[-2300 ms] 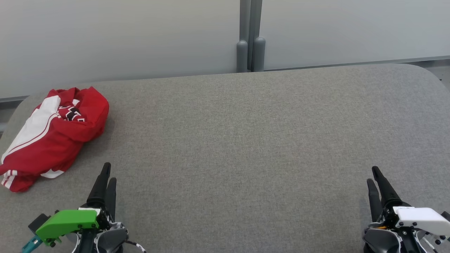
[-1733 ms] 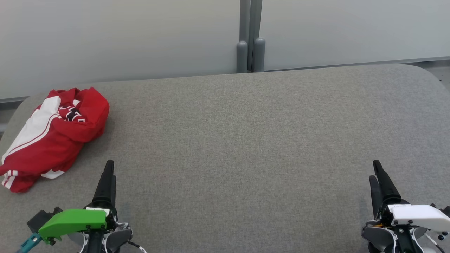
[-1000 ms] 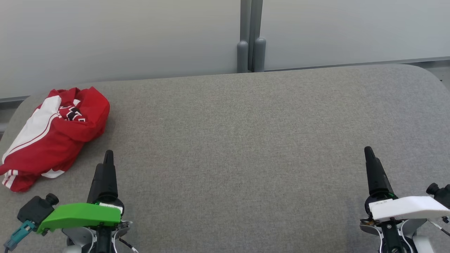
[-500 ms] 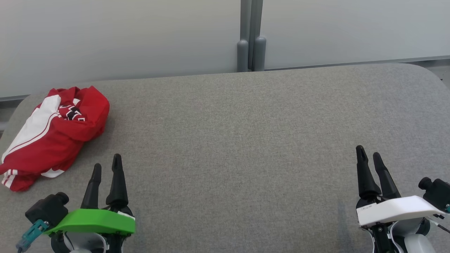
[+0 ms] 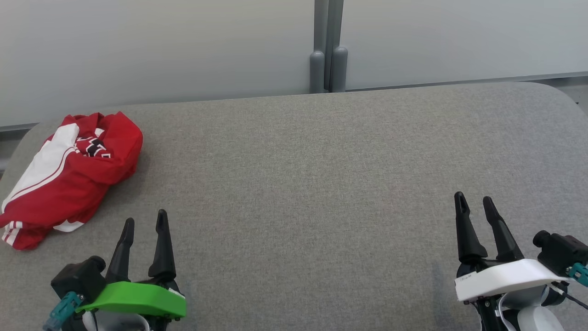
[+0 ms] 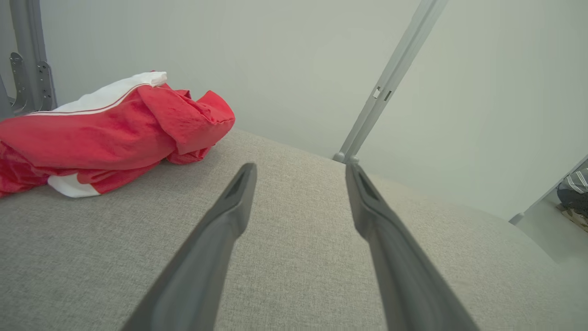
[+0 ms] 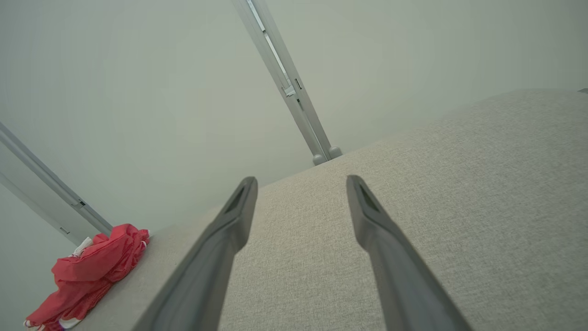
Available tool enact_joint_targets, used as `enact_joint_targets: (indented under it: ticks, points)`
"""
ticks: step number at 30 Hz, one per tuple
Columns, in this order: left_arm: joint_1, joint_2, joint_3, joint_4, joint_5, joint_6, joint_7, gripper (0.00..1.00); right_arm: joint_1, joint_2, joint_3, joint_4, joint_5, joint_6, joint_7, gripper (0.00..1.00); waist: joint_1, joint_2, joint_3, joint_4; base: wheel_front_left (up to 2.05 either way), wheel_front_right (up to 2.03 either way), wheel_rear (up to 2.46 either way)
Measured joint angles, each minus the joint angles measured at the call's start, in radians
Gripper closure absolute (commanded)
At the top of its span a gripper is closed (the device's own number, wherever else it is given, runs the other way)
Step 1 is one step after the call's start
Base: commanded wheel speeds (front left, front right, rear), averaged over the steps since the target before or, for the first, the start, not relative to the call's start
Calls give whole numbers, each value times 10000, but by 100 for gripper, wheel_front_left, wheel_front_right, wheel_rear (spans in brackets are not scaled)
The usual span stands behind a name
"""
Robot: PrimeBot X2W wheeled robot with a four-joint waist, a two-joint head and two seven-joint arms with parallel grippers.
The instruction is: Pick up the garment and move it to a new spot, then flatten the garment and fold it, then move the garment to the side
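The left tool (image 5: 145, 217) has two long black fingers (image 5: 161, 248), broad at the root and tapering to blunt tips. Behind them sits a bright green moulded cover (image 5: 138, 298), with a boxy black camera module (image 5: 78, 279) at its outer end and a teal connector (image 5: 62, 311) plugged in beneath. The right tool (image 5: 473, 198) has the same fingers under a white cover (image 5: 505, 276) bearing a small label (image 5: 466, 276), its print too small to read. Its black module (image 5: 558, 252) has a teal plug (image 5: 578, 270) and a thin dark cable (image 5: 569, 296); pale grey housing (image 5: 535, 319) shows below. Close up, each finger (image 6: 216, 239) is matt dark grey with a recessed slot near the tip.
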Motion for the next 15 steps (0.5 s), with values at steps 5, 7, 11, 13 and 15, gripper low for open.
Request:
enact_joint_targets:
  ticks: [5, 7, 11, 13, 15]
  points:
    - [42, 29, -134, 56, 481, 0, -169, 0, 0, -4, 67, -2, -558, 0, -119, 0, 0, 0, 4, -5, 0, 0, 0]
    - [61, 44, -161, 63, 700, 0, -209, 0, 1, -8, 107, 29, -805, 0, -171, 0, 0, 0, 3, -12, 0, 0, 0]
    - [122, 58, -215, 61, 1041, 13, -320, 0, 2, -13, 167, 90, -1195, 0, -257, 0, 0, 0, 4, -28, 0, 0, 0]
    - [143, 63, -240, 79, 1218, 15, -382, 0, 2, -17, 199, 138, -1411, 0, -290, 0, 0, 0, 1, -32, 0, 0, 0]
    - [152, 61, -238, 119, 1335, 19, -428, 0, 2, -19, 221, 157, -1584, 0, -345, 0, 0, 0, -2, -34, 0, 0, 0]
